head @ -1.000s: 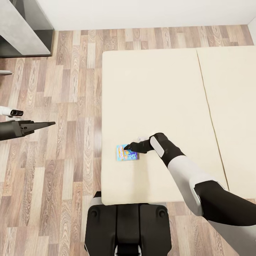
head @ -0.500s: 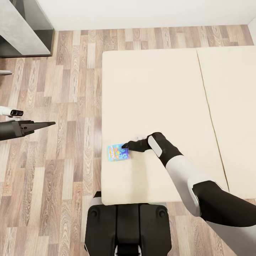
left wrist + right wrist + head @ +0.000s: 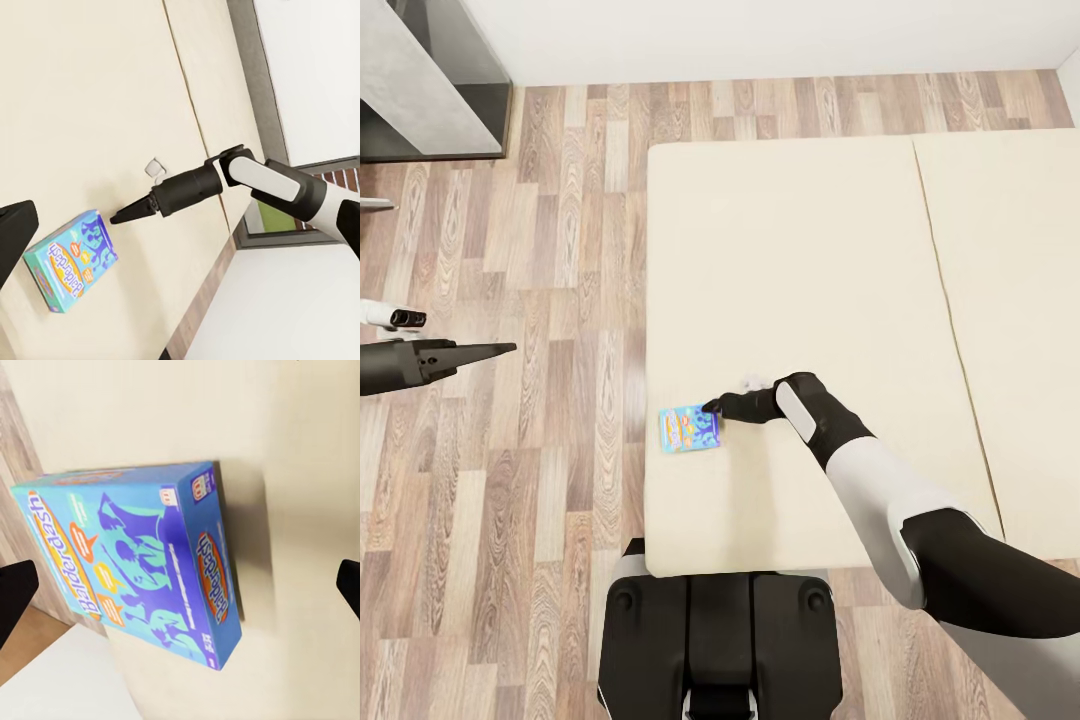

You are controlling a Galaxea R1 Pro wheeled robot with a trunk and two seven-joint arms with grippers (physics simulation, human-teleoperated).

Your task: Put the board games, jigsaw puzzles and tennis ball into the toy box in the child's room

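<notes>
Here the robot is working on the blue board game [image 3: 690, 429] that lies flat on the bed [image 3: 800, 250], close to the mattress's near-left corner and just short of its floor-side edge. The right gripper [image 3: 712, 406] points at the box's upper right corner, and from the head view it looks pressed together, though the right wrist view shows fingertips at both edges of its picture with the box [image 3: 142, 559] between them, so its spread cannot be told for sure. The left gripper [image 3: 500, 348] hangs over the wood floor [image 3: 510, 520], well apart from the bed, its fingers open wide. The step in hand seems to be bringing the box to a graspable spot. Next, the fingers must straddle an edge of the box and pinch it. No toy box is seen, so its contents cannot be judged.
</notes>
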